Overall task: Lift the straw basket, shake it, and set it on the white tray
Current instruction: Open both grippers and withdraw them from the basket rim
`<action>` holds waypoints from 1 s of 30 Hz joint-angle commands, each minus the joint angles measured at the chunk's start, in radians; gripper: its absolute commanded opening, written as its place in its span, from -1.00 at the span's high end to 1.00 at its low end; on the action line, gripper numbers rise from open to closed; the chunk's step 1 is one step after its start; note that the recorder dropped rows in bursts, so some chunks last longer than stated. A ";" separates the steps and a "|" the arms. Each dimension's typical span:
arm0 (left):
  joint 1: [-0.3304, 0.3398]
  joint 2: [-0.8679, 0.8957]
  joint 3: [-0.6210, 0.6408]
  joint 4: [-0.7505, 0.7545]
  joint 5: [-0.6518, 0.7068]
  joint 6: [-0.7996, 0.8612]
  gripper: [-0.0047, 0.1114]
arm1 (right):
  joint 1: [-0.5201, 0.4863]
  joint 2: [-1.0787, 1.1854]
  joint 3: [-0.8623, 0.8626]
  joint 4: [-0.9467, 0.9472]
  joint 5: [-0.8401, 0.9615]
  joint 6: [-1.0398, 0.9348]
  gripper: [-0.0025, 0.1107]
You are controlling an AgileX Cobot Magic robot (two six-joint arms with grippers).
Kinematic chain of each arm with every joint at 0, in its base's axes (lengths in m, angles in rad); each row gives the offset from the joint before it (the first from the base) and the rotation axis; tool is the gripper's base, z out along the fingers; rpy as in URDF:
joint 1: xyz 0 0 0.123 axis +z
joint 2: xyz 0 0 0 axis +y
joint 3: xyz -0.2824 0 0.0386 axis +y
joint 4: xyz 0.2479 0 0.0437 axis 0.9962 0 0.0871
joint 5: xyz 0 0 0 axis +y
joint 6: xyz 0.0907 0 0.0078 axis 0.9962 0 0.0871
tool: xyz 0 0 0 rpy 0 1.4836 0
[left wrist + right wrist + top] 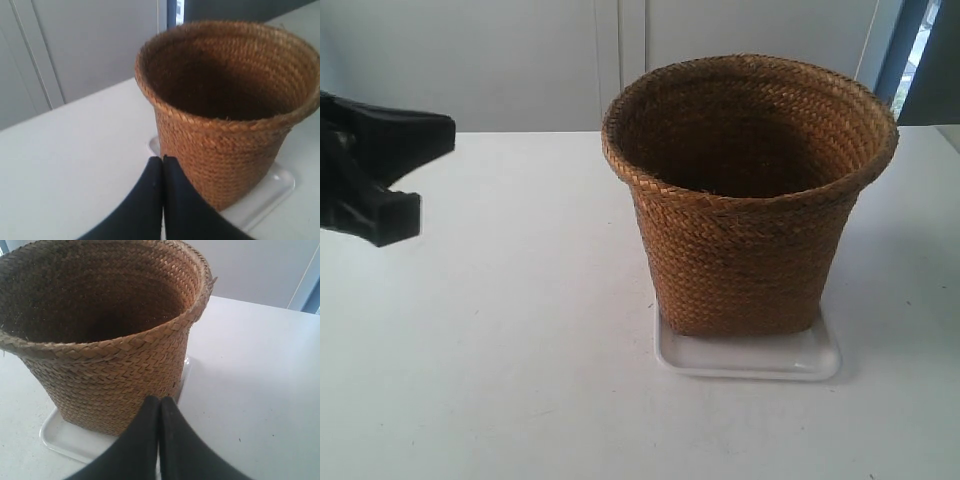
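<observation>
White tabletop bears tray, basket.

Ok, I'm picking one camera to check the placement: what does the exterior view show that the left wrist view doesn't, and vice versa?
Only the exterior view: the arm at the exterior view's left, well apart from the straw basket, and the white tray's whole near rim. Only the left wrist view: that the left tool is shut and holding nothing. Both: the basket standing upright on the tray.
</observation>
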 commanded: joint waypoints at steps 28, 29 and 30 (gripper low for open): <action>0.152 -0.266 0.096 0.000 0.396 0.128 0.92 | -0.004 -0.008 0.002 0.000 -0.010 0.008 0.96; 0.195 -0.287 0.116 0.000 0.396 0.128 0.92 | -0.004 -0.008 0.002 0.000 -0.010 0.008 0.96; 0.228 -0.304 0.132 0.000 0.396 0.128 0.92 | -0.004 -0.008 0.002 0.000 -0.010 0.008 0.96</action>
